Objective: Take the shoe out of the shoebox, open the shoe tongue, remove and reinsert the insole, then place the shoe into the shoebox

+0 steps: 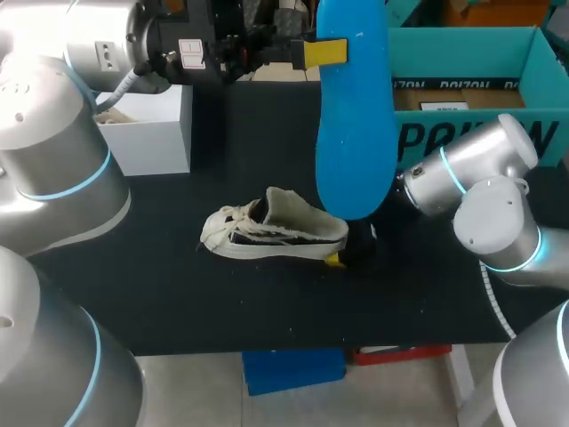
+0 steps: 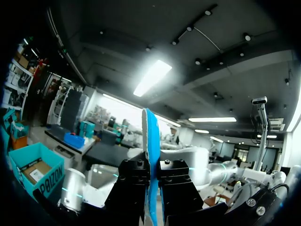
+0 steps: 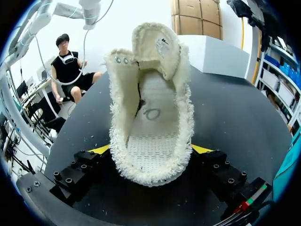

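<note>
A cream shoe (image 1: 271, 233) with frayed edges lies on the black table (image 1: 160, 294), toe toward the left. In the right wrist view the shoe (image 3: 150, 94) shows its open mouth and bare inner sole. Its heel sits between the spread yellow fingers (image 3: 201, 149) of my right gripper (image 3: 150, 150), which stands open at the heel (image 1: 342, 253). High above the table my left gripper (image 1: 324, 52) is shut on the upper end of a blue insole (image 1: 356, 116), which hangs down over the shoe's heel. The left wrist view has the insole (image 2: 151, 136) edge-on between the left gripper (image 2: 153, 176) fingers.
The teal shoebox (image 1: 462, 53) stands open at the back right, behind my right arm. A white box (image 1: 147, 129) sits at the back left. Bare table lies in front of the shoe.
</note>
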Controlling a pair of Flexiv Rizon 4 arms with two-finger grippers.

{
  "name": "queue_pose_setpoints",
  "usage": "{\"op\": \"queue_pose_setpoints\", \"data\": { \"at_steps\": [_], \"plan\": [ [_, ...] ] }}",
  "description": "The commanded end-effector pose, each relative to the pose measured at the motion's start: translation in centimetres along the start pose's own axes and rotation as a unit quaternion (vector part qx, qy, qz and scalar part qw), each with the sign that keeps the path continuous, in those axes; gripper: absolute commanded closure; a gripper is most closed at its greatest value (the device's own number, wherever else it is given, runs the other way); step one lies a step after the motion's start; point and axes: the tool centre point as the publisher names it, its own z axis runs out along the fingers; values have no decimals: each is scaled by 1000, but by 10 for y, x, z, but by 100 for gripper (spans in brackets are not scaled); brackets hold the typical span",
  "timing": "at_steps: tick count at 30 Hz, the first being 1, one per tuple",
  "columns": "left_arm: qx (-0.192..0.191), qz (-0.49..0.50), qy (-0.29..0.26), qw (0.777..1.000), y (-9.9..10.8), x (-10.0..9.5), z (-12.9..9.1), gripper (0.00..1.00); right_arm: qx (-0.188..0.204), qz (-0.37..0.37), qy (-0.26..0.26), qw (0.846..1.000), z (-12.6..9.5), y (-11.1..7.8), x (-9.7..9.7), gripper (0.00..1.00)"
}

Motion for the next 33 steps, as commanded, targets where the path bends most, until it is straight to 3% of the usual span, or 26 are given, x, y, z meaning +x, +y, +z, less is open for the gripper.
{"op": "queue_pose_setpoints", "data": {
  "at_steps": [1, 8, 17, 25, 33],
  "plan": [
    [0, 0, -2, 1000, 1, 0, 1, 100, 98, 16, 17, 995, -24, 1, 2, 0],
    [0, 0, -2, 1000, 1, 0, 1, 100, 215, 53, -13, 975, -43, 5, 0, 0],
    [0, 0, -2, 1000, 1, 0, 1, 100, 349, 55, -29, 935, -59, 24, -11, 0],
    [0, 0, -2, 1000, 1, 0, 1, 100, 433, 30, -20, 901, -66, 50, -26, 0],
    [0, 0, -2, 1000, 1, 0, 1, 100, 468, 12, -26, 883, -60, 73, -45, 0]
  ]
}}
